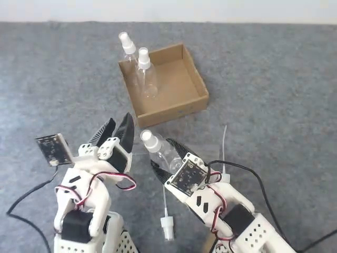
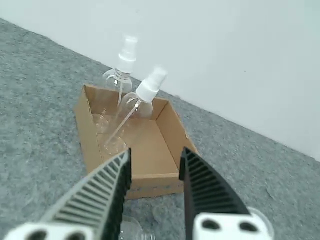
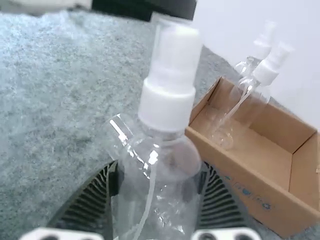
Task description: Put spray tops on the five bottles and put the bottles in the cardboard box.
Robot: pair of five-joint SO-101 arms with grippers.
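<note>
My right gripper (image 1: 166, 157) clamps the clear plastic bottle with its white spray top (image 1: 158, 147) by the body, short of the brown cardboard box (image 1: 174, 108); capped, it looks ready to load. My left gripper (image 1: 120, 126) hangs part open and empty beside the cap.

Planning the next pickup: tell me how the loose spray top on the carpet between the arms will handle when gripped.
The spray top is small white plastic, so probably very light and easily knocked aside. Its thin dip tube looks likely to flex if pushed. Lying on its side, the round head may roll slightly, though the carpet should damp that.
</note>
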